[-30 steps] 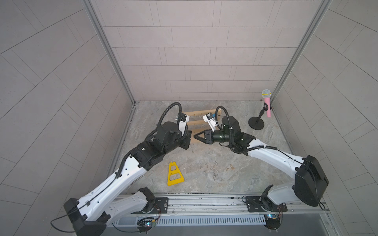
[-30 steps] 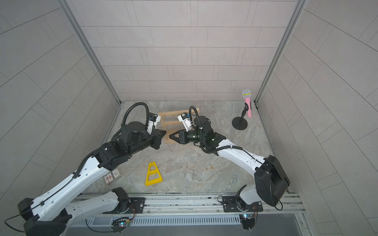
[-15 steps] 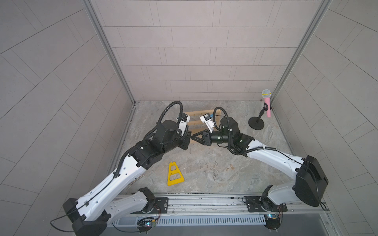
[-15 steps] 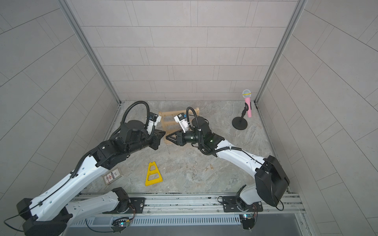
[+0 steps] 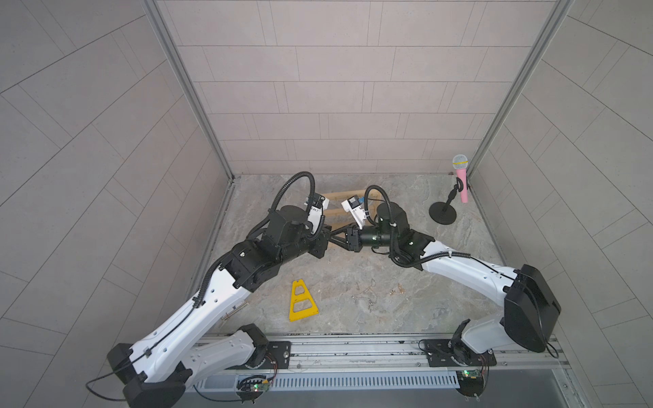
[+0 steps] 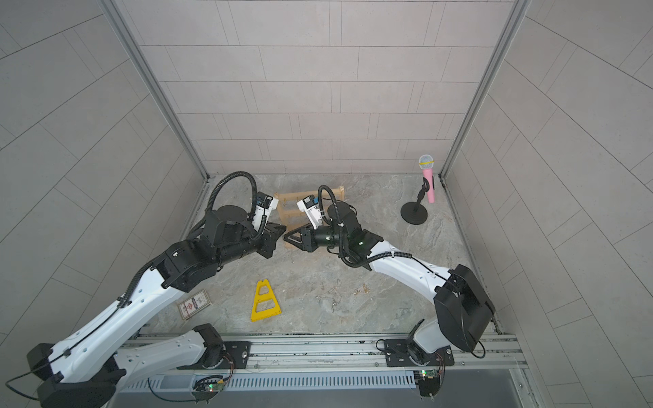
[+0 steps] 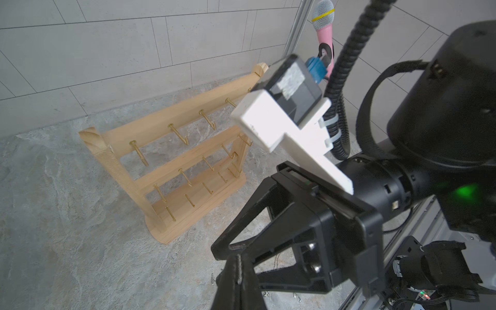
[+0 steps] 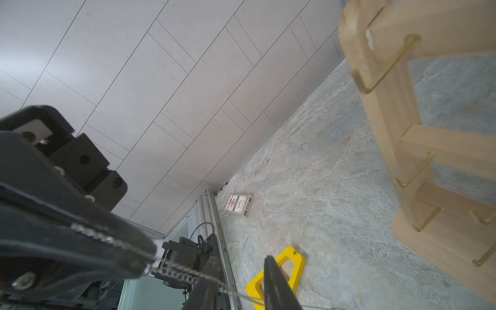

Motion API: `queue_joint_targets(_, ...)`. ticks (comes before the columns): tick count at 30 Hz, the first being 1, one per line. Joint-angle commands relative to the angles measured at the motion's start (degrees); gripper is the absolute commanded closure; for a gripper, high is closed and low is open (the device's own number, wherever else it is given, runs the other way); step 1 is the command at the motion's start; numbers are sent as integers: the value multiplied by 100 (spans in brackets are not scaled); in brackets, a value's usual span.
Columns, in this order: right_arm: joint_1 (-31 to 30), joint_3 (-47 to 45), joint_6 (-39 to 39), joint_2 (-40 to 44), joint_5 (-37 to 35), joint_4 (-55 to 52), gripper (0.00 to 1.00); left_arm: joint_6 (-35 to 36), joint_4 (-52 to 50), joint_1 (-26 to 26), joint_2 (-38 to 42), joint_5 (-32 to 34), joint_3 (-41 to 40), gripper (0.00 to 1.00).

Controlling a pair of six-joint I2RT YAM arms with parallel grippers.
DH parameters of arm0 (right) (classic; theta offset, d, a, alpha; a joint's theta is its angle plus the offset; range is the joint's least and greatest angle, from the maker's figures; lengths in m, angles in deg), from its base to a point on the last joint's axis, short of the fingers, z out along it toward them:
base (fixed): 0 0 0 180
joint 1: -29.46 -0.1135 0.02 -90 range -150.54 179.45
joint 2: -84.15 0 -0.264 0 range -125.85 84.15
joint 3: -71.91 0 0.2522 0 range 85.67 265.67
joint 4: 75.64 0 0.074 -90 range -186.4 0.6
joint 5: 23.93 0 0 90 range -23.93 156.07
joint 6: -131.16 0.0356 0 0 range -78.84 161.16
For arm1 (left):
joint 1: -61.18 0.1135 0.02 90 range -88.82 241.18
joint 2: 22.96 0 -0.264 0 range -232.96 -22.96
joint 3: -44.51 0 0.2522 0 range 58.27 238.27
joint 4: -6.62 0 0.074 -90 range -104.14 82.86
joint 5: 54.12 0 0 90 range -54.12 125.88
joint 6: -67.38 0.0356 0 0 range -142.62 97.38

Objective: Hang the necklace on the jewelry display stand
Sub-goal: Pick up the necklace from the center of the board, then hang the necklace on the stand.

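The pale wooden jewelry display stand (image 5: 339,212) (image 6: 293,212) stands at the back of the floor, its brass hooks showing empty in the left wrist view (image 7: 174,171). Just in front of it the two grippers meet tip to tip. My left gripper (image 5: 328,234) (image 6: 282,231) (image 7: 238,265) is shut, and the thin silver necklace (image 8: 188,273) comes out of its tips. The chain runs taut across the gap of my right gripper (image 5: 333,241) (image 6: 287,240) (image 8: 240,259), whose fingers (image 8: 271,279) stand apart. The stand's near upright (image 8: 389,107) is close beside it.
A flat yellow triangular frame (image 5: 302,300) (image 6: 264,300) (image 8: 279,268) lies at the front centre. Loose jewelry (image 5: 367,293) (image 6: 332,293) is scattered to its right. A card box (image 6: 195,303) (image 8: 239,205) lies by the left arm. A black stand with a pink microphone (image 5: 443,212) (image 6: 414,213) is at the back right.
My right arm has shifted slightly to the left, bringing its tips up to those of the left gripper, which has hardly moved. Neither gripper's jaw spacing has visibly changed.
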Motion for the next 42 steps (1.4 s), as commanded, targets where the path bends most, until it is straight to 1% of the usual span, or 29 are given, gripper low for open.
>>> queue_joint_targets(1,-29,71,-14,-33,-68,150,71,97,-30,36,68,12,207,100)
queue_joint_targets(18,-89,-123,-161,-190,-219,167,75,-47,-4,82,107,-46,338,100)
queue_joint_targets(20,-89,-148,-168,-217,-227,172,77,-67,-15,117,112,-71,345,100)
queue_joint_targets(24,-99,-189,-182,-121,-314,178,88,-103,-55,227,89,-143,347,100)
queue_joint_targets(26,-98,-179,-272,-6,-451,76,92,-100,-89,318,90,-215,339,100)
queue_joint_targets(29,-99,-153,-428,196,-736,-120,96,-98,-70,450,124,-389,287,100)
queue_joint_targets(35,-98,120,-696,341,-1010,-497,98,16,-133,661,132,-495,242,100)
queue_joint_targets(42,-98,859,-1196,227,-1478,-1237,99,297,-128,897,4,-240,210,100)
